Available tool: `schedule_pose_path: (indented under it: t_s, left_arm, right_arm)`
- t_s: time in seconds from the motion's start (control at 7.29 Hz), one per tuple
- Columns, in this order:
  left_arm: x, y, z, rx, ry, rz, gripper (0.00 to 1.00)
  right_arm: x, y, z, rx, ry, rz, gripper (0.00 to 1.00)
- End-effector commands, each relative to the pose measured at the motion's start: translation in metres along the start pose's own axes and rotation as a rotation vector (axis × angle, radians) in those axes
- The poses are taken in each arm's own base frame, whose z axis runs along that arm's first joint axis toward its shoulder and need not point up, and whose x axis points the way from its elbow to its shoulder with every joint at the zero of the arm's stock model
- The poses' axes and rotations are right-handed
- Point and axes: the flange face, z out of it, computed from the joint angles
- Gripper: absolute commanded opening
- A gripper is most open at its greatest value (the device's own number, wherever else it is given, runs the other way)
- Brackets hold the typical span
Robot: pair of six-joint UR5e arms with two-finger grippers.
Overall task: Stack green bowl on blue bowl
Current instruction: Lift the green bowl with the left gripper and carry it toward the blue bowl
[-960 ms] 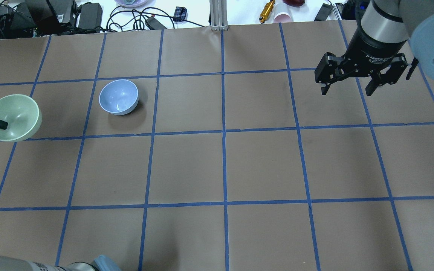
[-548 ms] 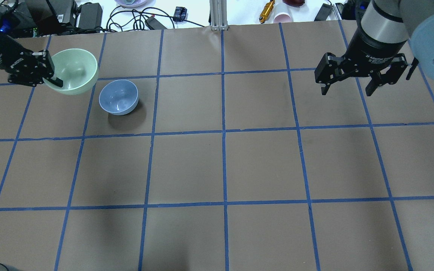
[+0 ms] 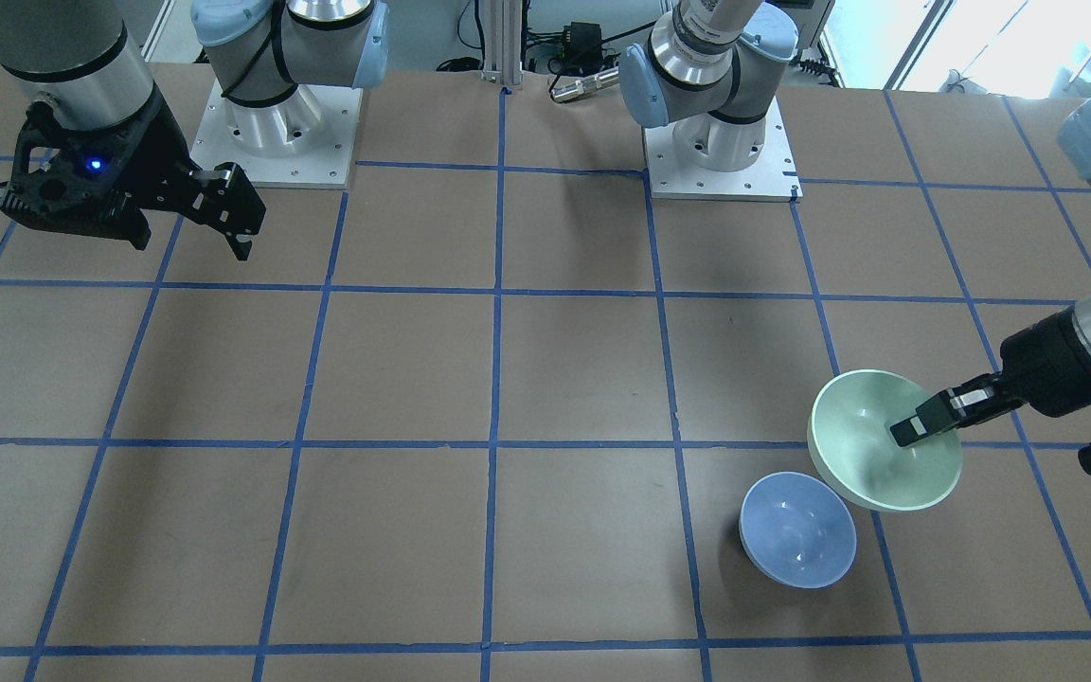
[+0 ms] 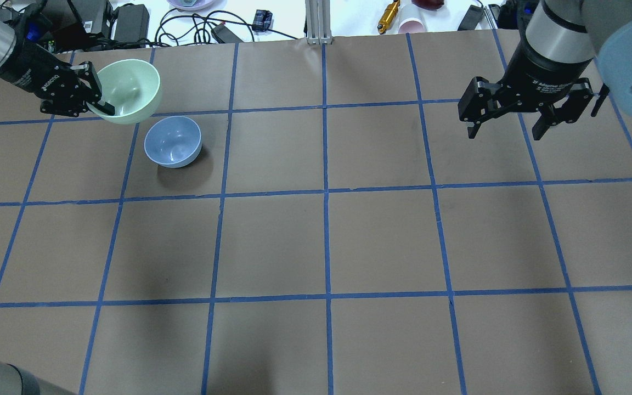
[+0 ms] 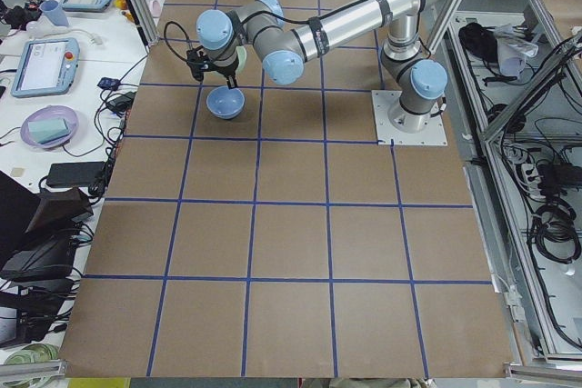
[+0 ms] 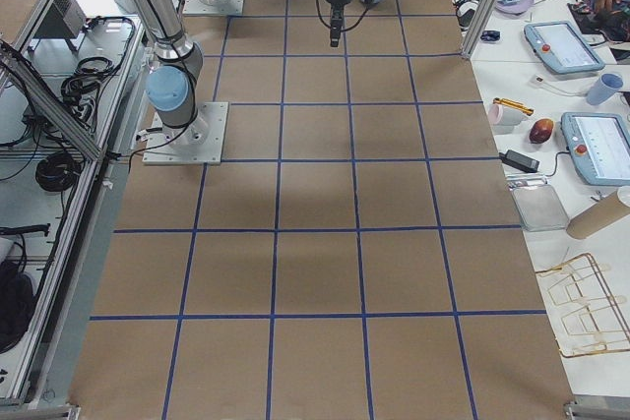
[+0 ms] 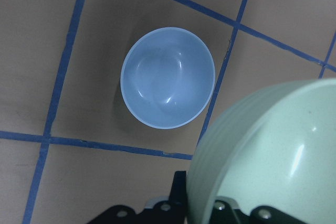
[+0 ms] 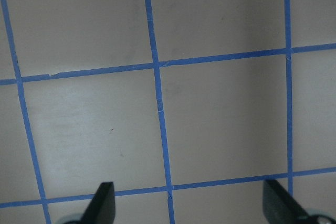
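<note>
Hanging beside the blue bowl, the green bowl is clamped at its rim by the left pincer, while the right pincer is spread wide.

You are working in a robotics lab: your table is papered brown and gridded with blue tape, arm bases are bolted onto it, and teach pendants, cables and power bricks crowd your side benches.
</note>
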Motion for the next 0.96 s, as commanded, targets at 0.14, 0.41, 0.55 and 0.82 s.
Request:
schedule_pose_path:
  t_s: [0.14,0.41,0.55,0.82]
  left_arm:
    - [-0.018,-0.027,0.034,0.009,-0.002,0.026,0.00]
    - [-0.031,-0.043,0.061,0.011,0.003,0.042,0.00]
    - [-0.039,-0.047,0.078,-0.010,0.008,0.034,0.00]
    - [-0.046,-0.050,0.094,-0.031,0.011,0.020,0.00]
  right_arm:
    - [0.000,0.000,0.000,0.000,0.001,0.000,1.00]
    - [0.000,0.000,0.000,0.000,0.001,0.000,1.00]
    - [0.000,0.000,0.000,0.000,0.001,0.000,1.00]
    - [0.000,0.000,0.000,0.000,0.001,0.000,1.00]
